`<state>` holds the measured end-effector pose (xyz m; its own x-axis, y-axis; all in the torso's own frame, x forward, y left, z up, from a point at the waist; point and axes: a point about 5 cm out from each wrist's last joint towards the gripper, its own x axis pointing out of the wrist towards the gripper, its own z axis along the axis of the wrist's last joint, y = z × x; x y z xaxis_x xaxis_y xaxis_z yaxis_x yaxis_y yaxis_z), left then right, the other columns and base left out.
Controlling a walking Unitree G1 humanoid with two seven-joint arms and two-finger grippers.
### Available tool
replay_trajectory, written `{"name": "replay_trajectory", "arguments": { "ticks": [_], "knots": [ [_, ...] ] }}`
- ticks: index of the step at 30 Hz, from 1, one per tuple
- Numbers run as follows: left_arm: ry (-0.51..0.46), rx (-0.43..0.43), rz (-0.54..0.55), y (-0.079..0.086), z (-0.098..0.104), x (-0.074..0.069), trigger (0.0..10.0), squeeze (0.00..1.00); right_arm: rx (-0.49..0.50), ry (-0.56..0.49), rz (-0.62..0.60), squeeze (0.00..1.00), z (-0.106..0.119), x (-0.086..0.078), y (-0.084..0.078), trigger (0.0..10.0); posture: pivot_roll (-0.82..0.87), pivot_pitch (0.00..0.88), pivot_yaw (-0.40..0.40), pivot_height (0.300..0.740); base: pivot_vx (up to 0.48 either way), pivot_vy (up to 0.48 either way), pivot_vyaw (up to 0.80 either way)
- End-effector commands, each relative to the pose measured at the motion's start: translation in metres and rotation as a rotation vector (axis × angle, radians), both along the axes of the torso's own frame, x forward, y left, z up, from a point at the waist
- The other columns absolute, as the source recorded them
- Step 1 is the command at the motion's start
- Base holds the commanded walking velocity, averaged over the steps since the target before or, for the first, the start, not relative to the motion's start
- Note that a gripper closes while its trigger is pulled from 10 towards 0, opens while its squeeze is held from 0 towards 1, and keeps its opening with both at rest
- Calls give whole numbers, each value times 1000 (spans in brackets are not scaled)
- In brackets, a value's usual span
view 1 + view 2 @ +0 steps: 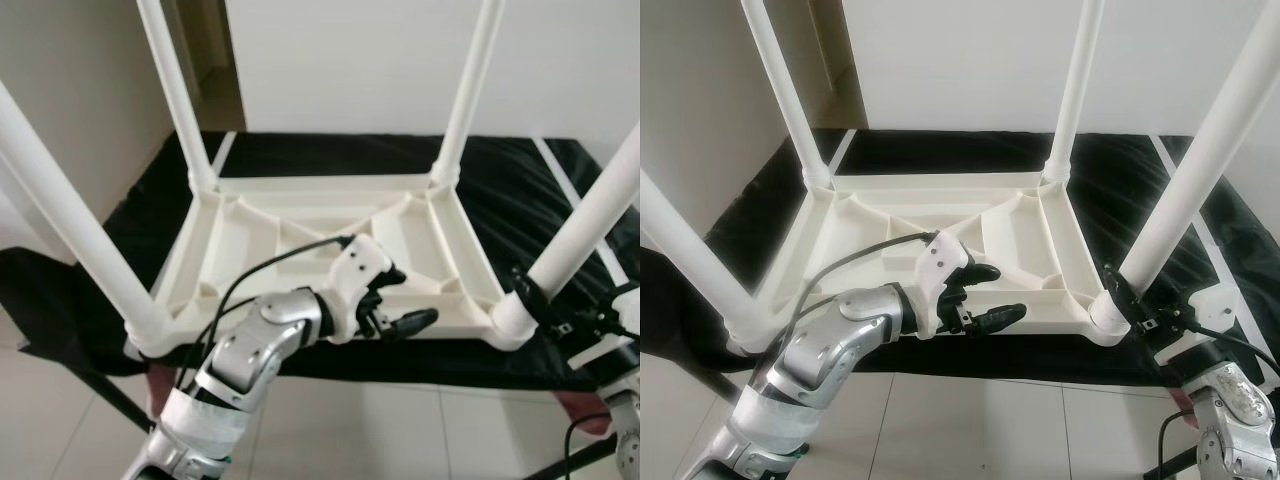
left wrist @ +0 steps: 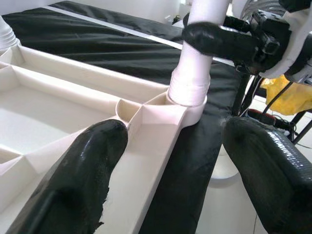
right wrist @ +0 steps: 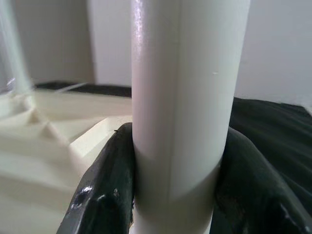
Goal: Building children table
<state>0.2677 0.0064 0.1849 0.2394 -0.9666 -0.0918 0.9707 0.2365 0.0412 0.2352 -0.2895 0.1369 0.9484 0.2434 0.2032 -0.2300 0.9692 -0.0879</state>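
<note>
Right tool [image 1: 1118, 292] clamped on the near-right leg [image 1: 1200, 160], whose long axis rises from the inverted tabletop [image 1: 940, 235]; left tool [image 1: 990, 292], fingers apart, straddles the near rim.

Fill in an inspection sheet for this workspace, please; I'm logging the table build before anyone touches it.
Surface: black cloth spread on a low platform, pale tiled floor in front.
Job's things: white table top lying upside down, four white legs standing in its corner sockets; near right leg.
Clutter: something yellow beyond the platform edge, unclear what.
Grippers: left gripper open, fingers straddling the near rim; right gripper shut around the near right leg just above its socket.
Cables: black cable looping along the left arm.
Surroundings: white wall behind, beige wall at left.
</note>
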Motion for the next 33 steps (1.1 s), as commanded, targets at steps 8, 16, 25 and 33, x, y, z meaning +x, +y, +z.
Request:
{"name": "replay_trajectory", "arguments": {
  "ticks": [8, 16, 25, 33],
  "knots": [
    [-11, 12, -45, -2, 3, -2, 10000, 0, 87, 263, -218, 0, -56, -14, -6, 10000, -48, 45, 96, 740, 0, 0, 0],
    [-6, 12, -42, -2, 2, -2, 10000, 0, 61, 263, -335, 0, -59, -7, 5, 10000, -46, 52, 88, 740, 0, 0, 0],
    [-3, 6, -35, -2, 3, -2, 10000, 0, 65, 241, -538, 0, -56, 3, 34, 10000, -46, 56, 77, 740, 0, 0, 0],
    [-4, 3, -26, -2, 3, -2, 10000, 0, 170, 256, -737, 0, -58, 6, 65, 10000, -36, 56, 63, 740, 0, 0, 0]
  ]
}}
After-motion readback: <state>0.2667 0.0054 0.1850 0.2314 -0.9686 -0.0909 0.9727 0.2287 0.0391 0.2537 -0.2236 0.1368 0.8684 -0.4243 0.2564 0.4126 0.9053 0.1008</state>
